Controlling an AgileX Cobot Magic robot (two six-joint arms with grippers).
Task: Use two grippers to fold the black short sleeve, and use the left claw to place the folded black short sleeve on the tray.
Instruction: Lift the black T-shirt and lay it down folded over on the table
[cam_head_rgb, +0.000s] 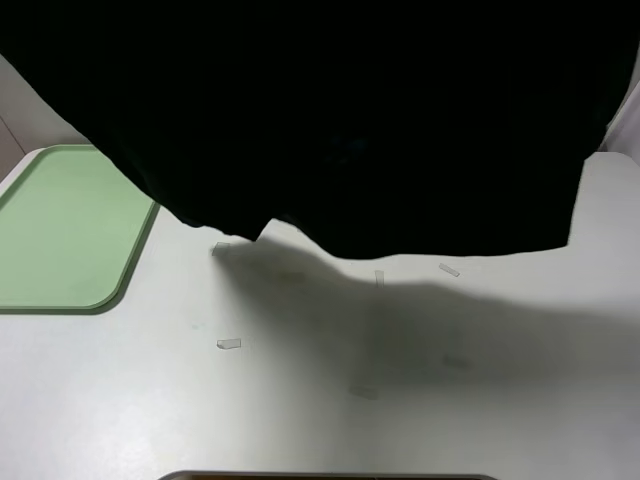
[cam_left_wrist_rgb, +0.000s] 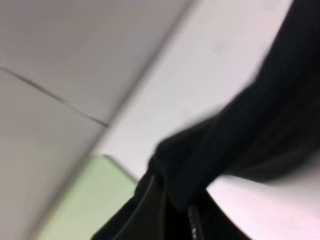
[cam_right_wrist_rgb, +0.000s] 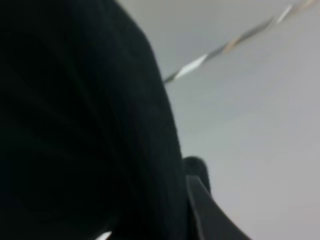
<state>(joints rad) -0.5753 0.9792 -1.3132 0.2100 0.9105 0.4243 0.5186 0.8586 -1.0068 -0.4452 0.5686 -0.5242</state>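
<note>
The soft, matte black short-sleeve shirt (cam_head_rgb: 380, 120) hangs in the air above the table, spread as a broad dark sheet across the whole upper part of the high view. Its lower edge runs unevenly, sagging in a rounded curve near the middle and stepping up at a small notch on the left. The cloth shows no print, only faint lengthwise folds in the wrist views. The left gripper (cam_left_wrist_rgb: 175, 212) has its black fingers (cam_left_wrist_rgb: 150, 205) closed tight on a bunched edge of the shirt, which rises from between them as a thick rolled fold. The right gripper (cam_right_wrist_rgb: 187, 192) is pinched almost fully closed on the fabric, with 1 angular black finger (cam_right_wrist_rgb: 202, 215) showing beside the cloth and the other hidden behind it. In the high view the shirt hides both grippers. Beneath it the smooth white table (cam_head_rgb: 300, 420) carries the shirt's wide, soft-edged grey shadow (cam_head_rgb: 430, 330) and several small clear tape strips (cam_head_rgb: 229, 343). The pale green rectangular plastic tray (cam_head_rgb: 60, 225), with rounded corners and a low raised rim, lies flat at the table's left side, and the shirt overlaps its far right corner in that view.
</note>
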